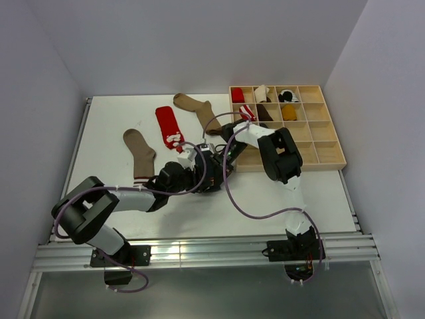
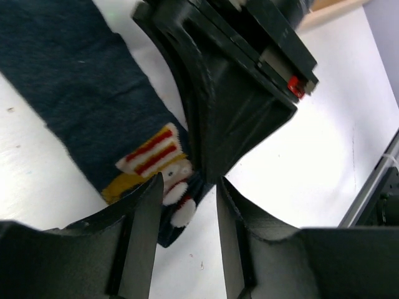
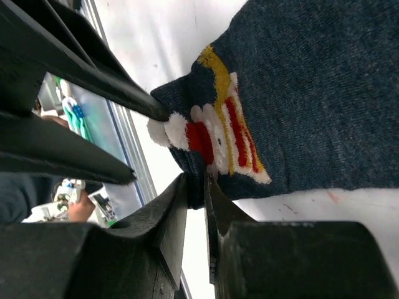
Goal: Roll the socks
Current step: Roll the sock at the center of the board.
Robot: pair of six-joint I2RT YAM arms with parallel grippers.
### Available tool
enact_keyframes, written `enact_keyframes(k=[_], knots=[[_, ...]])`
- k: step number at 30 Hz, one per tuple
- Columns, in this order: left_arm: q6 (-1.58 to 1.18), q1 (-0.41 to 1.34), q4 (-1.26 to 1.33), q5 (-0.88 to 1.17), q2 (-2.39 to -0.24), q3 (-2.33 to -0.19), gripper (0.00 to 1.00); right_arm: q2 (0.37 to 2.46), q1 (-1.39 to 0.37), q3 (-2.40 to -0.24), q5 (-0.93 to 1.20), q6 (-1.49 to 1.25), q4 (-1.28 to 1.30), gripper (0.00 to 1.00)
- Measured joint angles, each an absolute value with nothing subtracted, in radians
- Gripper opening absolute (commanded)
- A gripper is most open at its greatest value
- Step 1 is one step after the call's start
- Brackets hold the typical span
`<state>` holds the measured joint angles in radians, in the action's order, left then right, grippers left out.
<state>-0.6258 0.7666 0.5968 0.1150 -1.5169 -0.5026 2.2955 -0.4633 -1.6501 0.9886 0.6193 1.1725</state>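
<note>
Navy sock (image 3: 299, 93) lies flat on the table (image 1: 119, 119); my right gripper (image 3: 196, 199) pinches its motif end, nearly shut, probably to start rolling, while my left gripper (image 2: 187, 237) hangs open astride it.

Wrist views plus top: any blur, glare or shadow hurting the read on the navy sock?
Left wrist: navy sock weave sharp, own fingers close to the lens soft and dark. Right wrist: sock and motif crisp, no glare, background at left blurred. Top external: even light, glare on the front rail, sock lost among the black arms.
</note>
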Motion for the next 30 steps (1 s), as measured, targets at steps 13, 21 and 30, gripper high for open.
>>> enact_keyframes(k=[13,21,30], knots=[[-0.587,0.767,0.685,0.156,-1.604,-0.497,0.49,2.32,-0.433,-1.723,0.994,0.547,1.182,0.21],[-0.582,0.767,0.682,0.111,-1.604,-0.494,0.48,2.333,-0.427,-1.728,0.994,0.538,1.199,0.2],[-0.576,0.767,0.677,0.108,-1.607,-0.494,0.49,2.333,-0.414,-1.728,0.984,0.465,1.17,0.19]])
